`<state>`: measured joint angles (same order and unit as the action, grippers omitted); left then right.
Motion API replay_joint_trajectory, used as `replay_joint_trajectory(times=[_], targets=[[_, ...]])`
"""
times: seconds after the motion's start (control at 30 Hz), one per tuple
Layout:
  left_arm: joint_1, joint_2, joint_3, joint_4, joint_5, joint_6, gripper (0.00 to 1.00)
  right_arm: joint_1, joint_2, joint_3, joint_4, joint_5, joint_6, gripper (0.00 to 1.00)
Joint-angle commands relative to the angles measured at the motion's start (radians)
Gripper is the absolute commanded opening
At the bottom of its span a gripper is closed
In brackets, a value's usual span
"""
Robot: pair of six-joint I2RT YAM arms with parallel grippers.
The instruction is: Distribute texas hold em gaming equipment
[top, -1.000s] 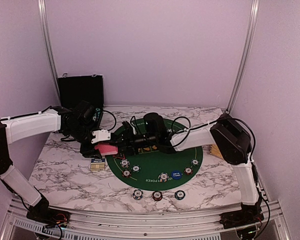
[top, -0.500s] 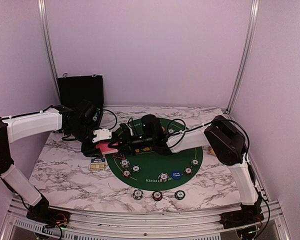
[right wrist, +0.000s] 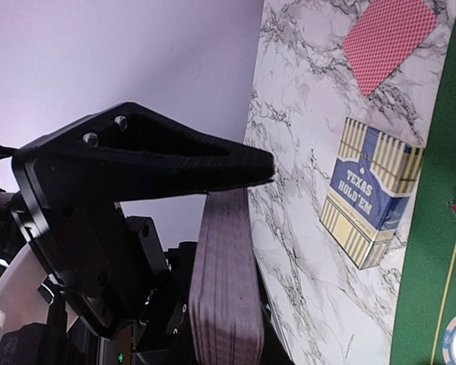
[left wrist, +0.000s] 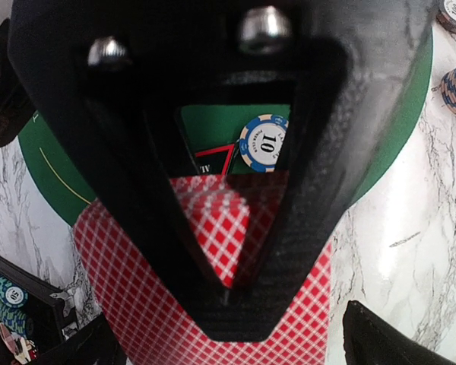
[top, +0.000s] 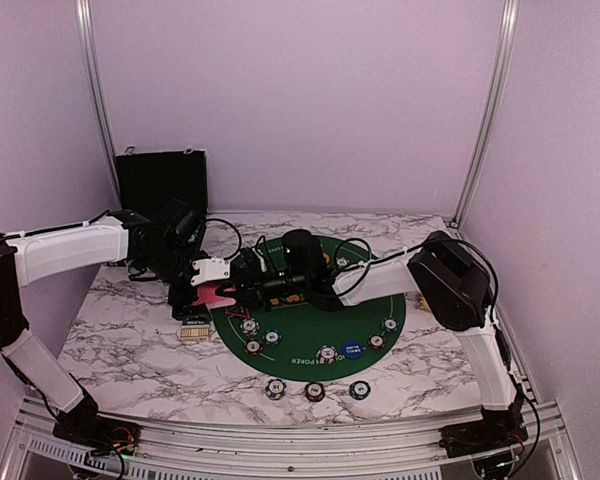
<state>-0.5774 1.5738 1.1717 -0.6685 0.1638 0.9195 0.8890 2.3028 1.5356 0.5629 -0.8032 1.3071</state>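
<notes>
A deck of red-backed playing cards (top: 216, 293) hangs above the table at the left rim of the green mat (top: 310, 330). My right gripper (top: 235, 292) is shut on it. In the right wrist view the deck's edge (right wrist: 224, 281) is pinched in the right gripper (right wrist: 232, 251). My left gripper (top: 198, 290) stands open around the same deck (left wrist: 137, 304), its fingers (left wrist: 387, 334) apart from the cards. Several poker chips (top: 326, 353) and a blue button disc (top: 351, 349) lie on the mat. A single red-backed card (right wrist: 387, 42) lies on the marble.
A blue and tan card box (top: 192, 328) lies on the marble just under the grippers. Three chips (top: 314, 390) sit in a row near the front edge. The black case (top: 162, 180) stands open at the back left. The tan wooden object (top: 430, 300) shows behind the right arm.
My right gripper shut on the deck. My left gripper, shut on the deck before, has opened and let go.
</notes>
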Motion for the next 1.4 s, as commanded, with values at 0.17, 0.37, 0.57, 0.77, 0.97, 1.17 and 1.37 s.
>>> replay_joint_trajectory(times=[0.17,0.37,0.57,0.77,0.97,1.17,1.37], targets=[[-0.031,0.023,0.045,0.028,-0.008,-0.005,0.98,0.011,0.021,0.035,0.065,-0.009,0.022,0.02],[-0.033,0.023,0.051,0.035,-0.008,-0.005,0.92,0.010,0.020,0.032,0.078,-0.014,0.032,0.02],[-0.038,0.020,0.067,0.036,0.024,-0.007,0.88,0.010,0.030,0.032,0.103,-0.021,0.053,0.02],[-0.045,0.024,0.053,0.023,0.024,0.017,0.83,0.007,0.032,0.018,0.145,-0.032,0.082,0.02],[-0.045,0.025,0.036,0.012,0.000,0.046,0.84,0.002,0.036,0.013,0.190,-0.046,0.110,0.03],[-0.045,0.028,0.042,0.017,-0.030,0.063,0.77,0.002,0.037,0.009,0.191,-0.054,0.111,0.05],[-0.045,0.025,0.055,0.016,-0.032,0.065,0.65,0.002,0.037,0.009,0.167,-0.053,0.099,0.08]])
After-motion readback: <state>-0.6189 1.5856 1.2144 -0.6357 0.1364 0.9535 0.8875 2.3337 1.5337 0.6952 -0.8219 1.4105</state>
